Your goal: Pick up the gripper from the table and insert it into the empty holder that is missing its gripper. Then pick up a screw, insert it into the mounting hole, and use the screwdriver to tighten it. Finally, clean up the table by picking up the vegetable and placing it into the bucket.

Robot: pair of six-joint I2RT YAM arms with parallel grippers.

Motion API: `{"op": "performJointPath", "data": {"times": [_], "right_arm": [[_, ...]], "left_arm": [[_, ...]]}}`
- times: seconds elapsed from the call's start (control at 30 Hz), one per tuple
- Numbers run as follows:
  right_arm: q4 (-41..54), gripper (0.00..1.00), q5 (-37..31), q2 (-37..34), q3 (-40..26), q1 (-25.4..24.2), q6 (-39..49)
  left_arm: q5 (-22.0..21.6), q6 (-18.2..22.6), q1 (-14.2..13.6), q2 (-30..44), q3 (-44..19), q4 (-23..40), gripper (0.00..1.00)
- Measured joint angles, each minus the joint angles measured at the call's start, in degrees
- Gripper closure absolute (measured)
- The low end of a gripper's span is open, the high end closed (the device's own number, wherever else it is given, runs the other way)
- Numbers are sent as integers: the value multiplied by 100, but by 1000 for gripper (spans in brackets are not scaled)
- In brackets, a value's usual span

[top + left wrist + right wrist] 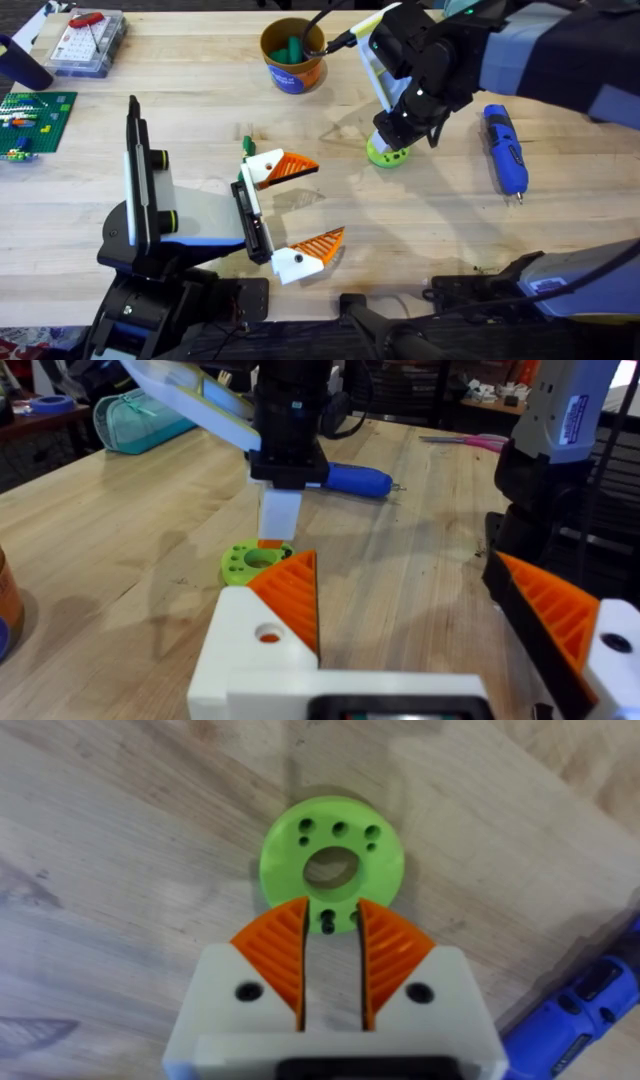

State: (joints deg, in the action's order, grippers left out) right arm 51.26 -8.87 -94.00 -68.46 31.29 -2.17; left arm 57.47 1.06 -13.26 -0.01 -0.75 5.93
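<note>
right claw (331,960) — narrow gap, empty, over green disc (331,863) | left claw (300,210) — wide, idle | advice: centre pads on rim before closing, descend slowly to worktop (420,230)

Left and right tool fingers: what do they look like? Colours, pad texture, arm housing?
Both match: the left tool has white blocky fingers with orange wedge-shaped ribbed pads and a round hole in each white base. The right tool has the same white bases with dark holes and orange ribbed pads. Arm housings are black with grey-blue covers; the left wrist carries yellow-green rings, and black cables run along the right arm.
</note>
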Motion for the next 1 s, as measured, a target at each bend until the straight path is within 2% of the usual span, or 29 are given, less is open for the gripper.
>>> {"op": "performJointPath", "data": {"times": [0.37, 0.7, 0.83, 0.87, 0.9, 0.93, 0.97, 1.0], "right_arm": [[84, 744, 12, 22, -1, 0, 6], [901, 744, 12, 1134, 1, 0, 3], [1093, 744, 12, 1309, -1, 0, -21], [1121, 758, 12, 1317, -1, 0, -26], [1144, 813, 9, 1315, -1, 0, -20], [1159, 919, 13, 1314, 0, 0, -45], [1166, 978, 16, 1314, 1, 0, -58], [1169, 938, 17, 1314, 1, 0, -77]], "left_arm": [[-4, -2, 0, 2, 0, -13, 11], [-4, 0, 0, 2, 0, -13, 11], [-4, 0, 0, 2, 0, -13, 11], [-4, 0, 0, 2, 0, -13, 11], [-4, 0, 0, 2, 0, -13, 11], [-4, 0, 0, 2, 0, -13, 11], [-4, 0, 0, 2, 0, -13, 11], [-4, 0, 0, 2, 0, -13, 11]]}}
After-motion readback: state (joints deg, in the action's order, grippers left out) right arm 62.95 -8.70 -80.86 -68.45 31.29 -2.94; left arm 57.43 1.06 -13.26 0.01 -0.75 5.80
